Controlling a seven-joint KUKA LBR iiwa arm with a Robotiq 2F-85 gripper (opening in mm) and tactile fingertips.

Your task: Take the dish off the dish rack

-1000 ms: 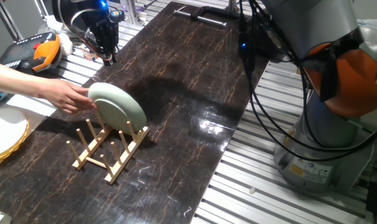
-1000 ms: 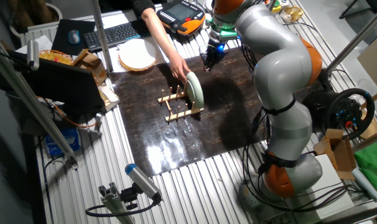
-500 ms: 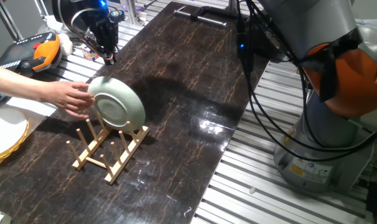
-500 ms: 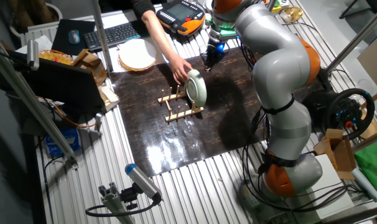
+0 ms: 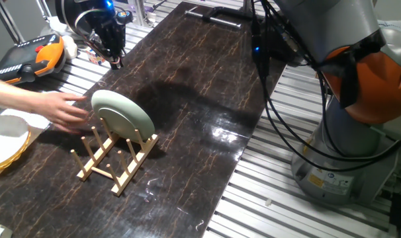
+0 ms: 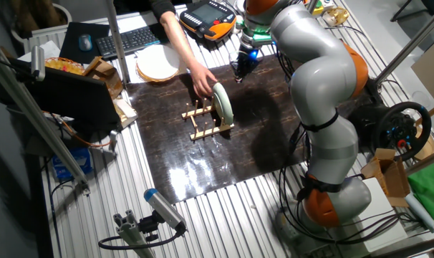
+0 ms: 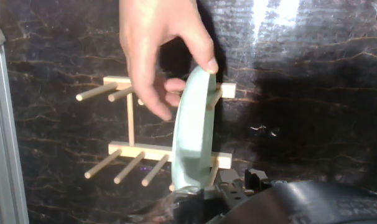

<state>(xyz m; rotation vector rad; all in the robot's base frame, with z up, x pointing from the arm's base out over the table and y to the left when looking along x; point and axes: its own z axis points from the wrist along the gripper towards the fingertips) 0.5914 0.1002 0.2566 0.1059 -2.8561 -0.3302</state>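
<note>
Since half a second ago, we see the dish [image 5: 123, 118] tipped back from a face-on tilt to standing more upright in the dish rack [image 5: 116, 157], and the person's hand [image 5: 67, 110] has drawn back a little, blurred with motion.

Starting with the largest thing: the grey and orange robot arm [image 6: 314, 86] rises from the desk's edge and bends over the dark marbled desk [image 5: 200, 99]. It reaches across to the far end, wrist turned downward, so the hand camera looks back along the desk toward the rack.

Next, the light-wood rack sits near the middle of the desk, pegs pointing up. The pale green dish stands on edge in it at the end nearest the arm's reach, leaning on the pegs.

The relation that matters: the dish lies well apart from the pincer [image 5: 114, 54], down the desk from it. In the hand view the dish [image 7: 193, 127] appears edge-on, its rim running top to bottom of the picture. We judge the arm must travel toward the rack and close across that thin rim. The person's hand [image 7: 160, 46] is far nearer, fingertips touching the dish's top edge.

Smallest: the pincer hangs well above the desk, pointing down. We cannot tell whether its fingers are apart or together; it holds nothing.
</note>
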